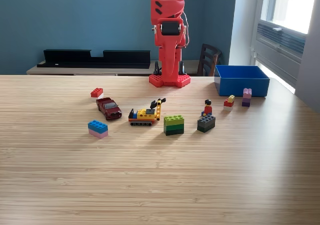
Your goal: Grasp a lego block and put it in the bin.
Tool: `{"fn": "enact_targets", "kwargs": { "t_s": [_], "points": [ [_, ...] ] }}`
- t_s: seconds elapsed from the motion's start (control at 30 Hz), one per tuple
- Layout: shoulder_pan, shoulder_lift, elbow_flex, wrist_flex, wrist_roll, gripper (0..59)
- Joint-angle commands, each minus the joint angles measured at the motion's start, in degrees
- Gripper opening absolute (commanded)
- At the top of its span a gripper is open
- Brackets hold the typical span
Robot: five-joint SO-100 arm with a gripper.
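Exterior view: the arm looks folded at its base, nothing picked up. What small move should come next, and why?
Probably unfold and reach forward toward one block, perhaps the red block. The arm stands upright at the table's far edge, its hand not clearly visible, every block sits on the table, and the blue bin looks empty.

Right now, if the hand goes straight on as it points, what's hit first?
The hand points down at a slant, so it would probably meet the arm's own red base first, not a block. Depth is unclear from this one view.
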Motion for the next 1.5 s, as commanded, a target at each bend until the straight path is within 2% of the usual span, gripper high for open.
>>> {"fn": "enact_targets", "kwargs": {
  "t_s": [0.03, 0.23, 0.4, 0.67, 1.07, 1.33, 1.43, 1.5],
  "points": [
    [0.1, -12.0, -17.1, 2.3, 1.6, 25.9],
    [0.1, -26.1, -30.2, 5.0, 3.3, 25.5],
    [0.1, -36.9, -36.6, 5.3, 2.7, 26.1],
    [-0.1, -49.7, -41.3, 5.3, -0.3, 27.2],
    [-0.1, -61.1, -47.4, 5.2, -1.2, 27.6],
    [-0.7, -68.9, -53.2, 5.2, -1.0, 25.6],
    [-1.4, -70.6, -54.2, 5.2, -0.7, 20.3],
    [-1.8, -71.2, -54.6, 5.1, -0.3, 11.8]
  ]
}}
